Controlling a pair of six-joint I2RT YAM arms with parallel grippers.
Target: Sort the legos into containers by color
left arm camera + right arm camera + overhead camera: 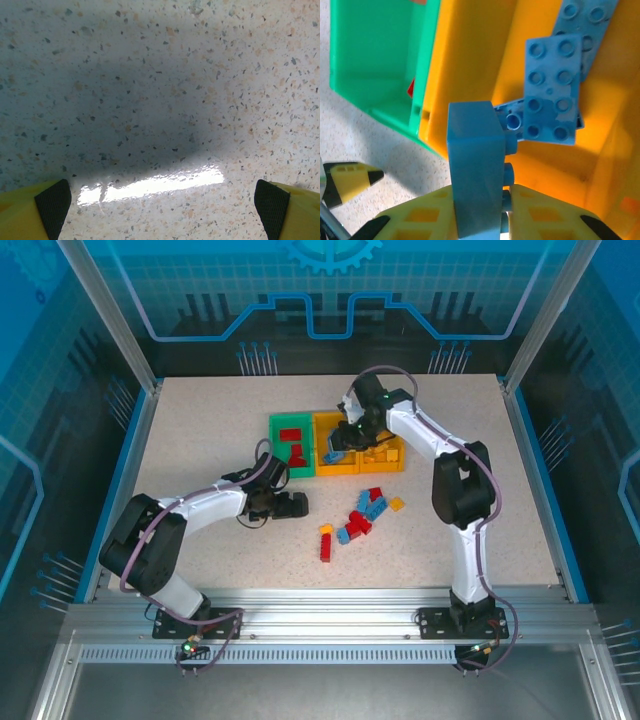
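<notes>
My right gripper [480,200] is opening around a blue lego [472,170] held on edge, studs to the right, over the middle orange-yellow container [470,55]. Other blue legos [554,90] lie inside that bin. In the top view the right gripper [340,445] hangs over the row of containers: a green one [276,468] with red legos [292,436], the middle one [322,469] and a right orange-yellow one [398,464]. My left gripper [295,505] is open low over bare table, its black pads [52,202] wide apart around nothing.
A loose pile of blue and red legos [365,512] lies in front of the bins, with a yellow one [397,504] to its right and a red one [326,545] nearer the front. Speckled tabletop [160,100] stretches to the left and front.
</notes>
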